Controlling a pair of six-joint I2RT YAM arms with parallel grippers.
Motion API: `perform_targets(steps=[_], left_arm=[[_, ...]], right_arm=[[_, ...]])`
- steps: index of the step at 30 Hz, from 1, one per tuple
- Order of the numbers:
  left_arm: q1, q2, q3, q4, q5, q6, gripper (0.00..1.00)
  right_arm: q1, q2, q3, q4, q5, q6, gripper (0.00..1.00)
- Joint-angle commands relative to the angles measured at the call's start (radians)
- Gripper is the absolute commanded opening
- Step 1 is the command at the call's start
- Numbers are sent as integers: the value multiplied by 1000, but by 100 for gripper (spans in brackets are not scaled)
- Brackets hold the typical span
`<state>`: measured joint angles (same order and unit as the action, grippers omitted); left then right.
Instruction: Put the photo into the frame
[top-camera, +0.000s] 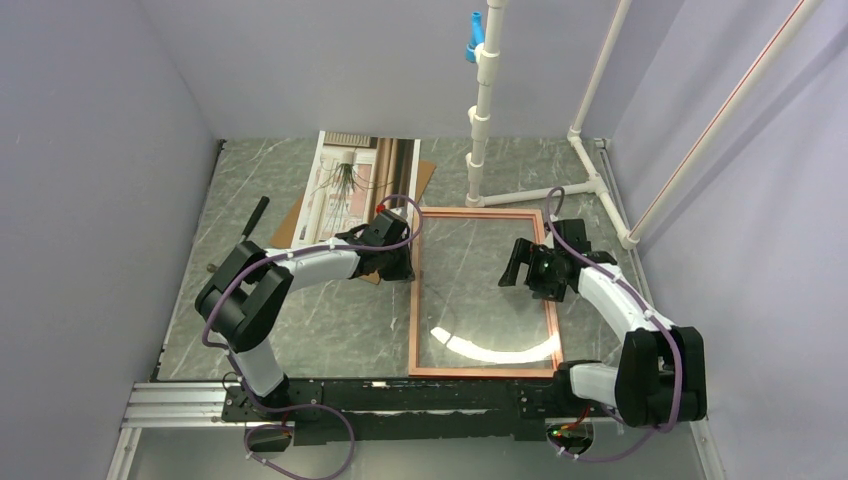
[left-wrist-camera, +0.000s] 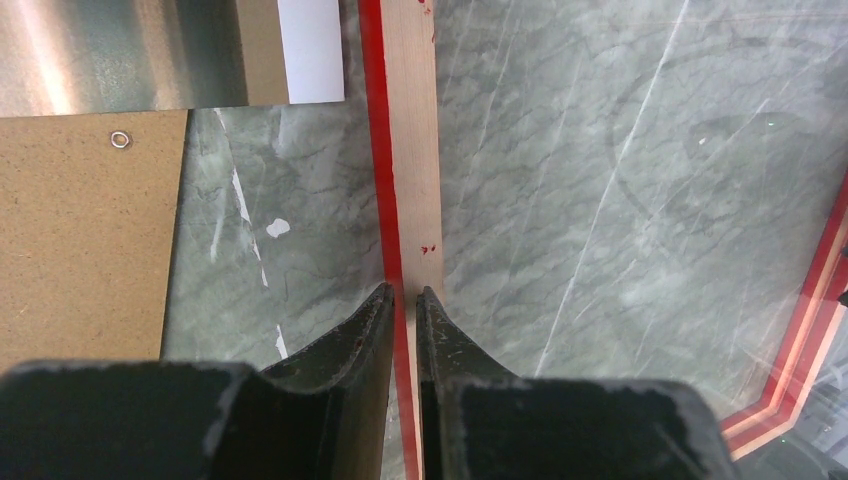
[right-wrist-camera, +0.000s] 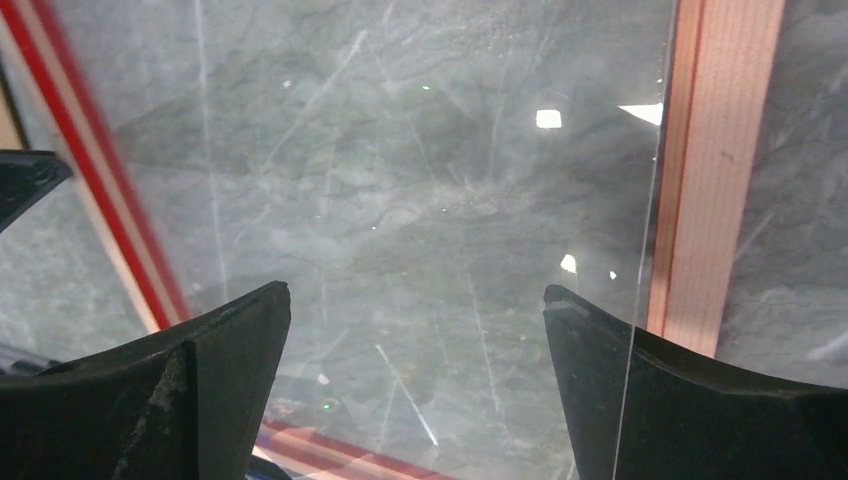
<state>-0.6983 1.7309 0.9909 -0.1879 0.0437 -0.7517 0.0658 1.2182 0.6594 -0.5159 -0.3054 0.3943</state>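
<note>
The frame (top-camera: 480, 374) lies flat on the marble table with its copper-orange back edge up and glass inside. My left gripper (top-camera: 400, 265) is shut on its left rail; in the left wrist view the fingers (left-wrist-camera: 403, 292) pinch the red and bare-wood rail (left-wrist-camera: 410, 150). My right gripper (top-camera: 513, 265) is open and empty with one finger under the glass's right edge, near the right rail (right-wrist-camera: 715, 180); its jaws (right-wrist-camera: 415, 295) stand wide apart. The photo (top-camera: 350, 185), plant side up, lies behind the left gripper on the brown backing board (top-camera: 295, 222). A corner of the photo (left-wrist-camera: 120, 50) shows in the left wrist view.
A white pipe stand (top-camera: 480, 120) rises just behind the frame, its feet running to the back right. A black stick (top-camera: 257, 215) lies at the left. Pale lavender walls close in on both sides. The backing board (left-wrist-camera: 80, 230) has a small metal eyelet.
</note>
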Motion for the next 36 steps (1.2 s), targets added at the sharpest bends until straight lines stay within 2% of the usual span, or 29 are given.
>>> perform_targets(steps=[1,9,19,36], left_arm=[[-17,50,-15,-62,-41,29,19],[-17,52,-13,-64,-41,31,19],[-17,57,-9,-61,-40,31,18],[-17,61,-8,-61,-37,34,18]], right_arm=[[47,16,59,-27,144,40,100],[81,34,89,-61,250,67,100],[82,-31,128,-98,261,68,100],[81,-41,129,-136,346,75,100]])
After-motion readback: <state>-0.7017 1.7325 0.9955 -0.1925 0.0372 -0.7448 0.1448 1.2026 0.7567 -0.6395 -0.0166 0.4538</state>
